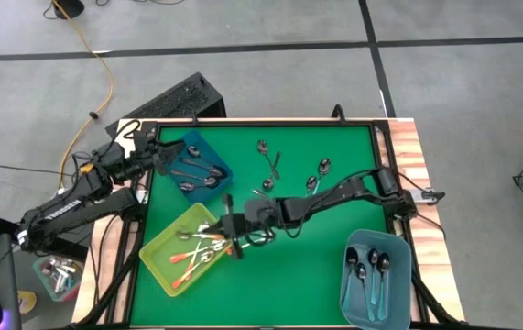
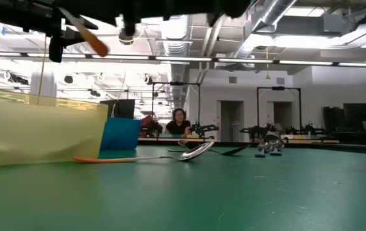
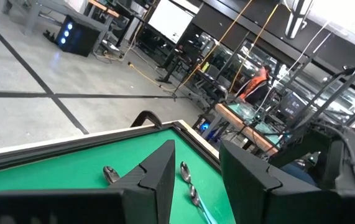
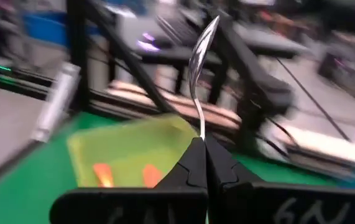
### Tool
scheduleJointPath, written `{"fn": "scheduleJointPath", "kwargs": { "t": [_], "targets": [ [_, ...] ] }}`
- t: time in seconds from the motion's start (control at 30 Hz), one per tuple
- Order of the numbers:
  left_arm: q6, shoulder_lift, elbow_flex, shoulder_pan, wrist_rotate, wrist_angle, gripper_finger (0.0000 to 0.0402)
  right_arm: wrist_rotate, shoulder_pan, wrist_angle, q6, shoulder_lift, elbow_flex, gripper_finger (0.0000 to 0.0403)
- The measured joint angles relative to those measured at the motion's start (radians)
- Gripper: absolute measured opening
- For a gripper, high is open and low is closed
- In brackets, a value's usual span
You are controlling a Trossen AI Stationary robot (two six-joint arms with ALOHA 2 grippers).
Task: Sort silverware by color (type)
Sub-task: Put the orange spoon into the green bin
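1. At the table's near edge: yellow bin front-left, pale blue bin front-right, both on the green mat.
2. Pale blue bin holds four teal-handled spoons, lying side by side.
3. Yellow bin holds several orange-handled spoons, piled loosely, handles crossing.
4. Right gripper sits over the yellow bin's inner edge, arm stretched across the mat from the right side.
5. Right jaws are clamped together on a spoon: wrist view shows the bowl sticking up past the fingertips, thin neck pinched between them. Handle colour not visible there.
6. Low view shows an orange handle hanging tilted in the air above the yellow bin's wall; cannot tell for certain that it is the held spoon's.
7. One orange-handled spoon lies flat on the mat just beside the yellow bin, bowl pointing away from it.
8. Mid-table: a few grey spoons are scattered loose on the mat, well apart from any bin.
9. Back-left: dark blue bin with several grey spoons inside.
10. Left gripper hovers at the dark blue bin's outer edge, fingers apart, nothing between them.
11. Beyond the table: a person seated at a far desk.
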Motion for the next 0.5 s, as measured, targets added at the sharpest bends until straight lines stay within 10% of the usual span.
{"fn": "scheduleJointPath", "kwargs": {
  "t": [0.5],
  "targets": [
    [-0.016,0.0,0.0,0.0,0.002,0.003,0.011,-0.217,-0.005,0.125,0.098,0.252,0.23,0.0002]
  ]
}}
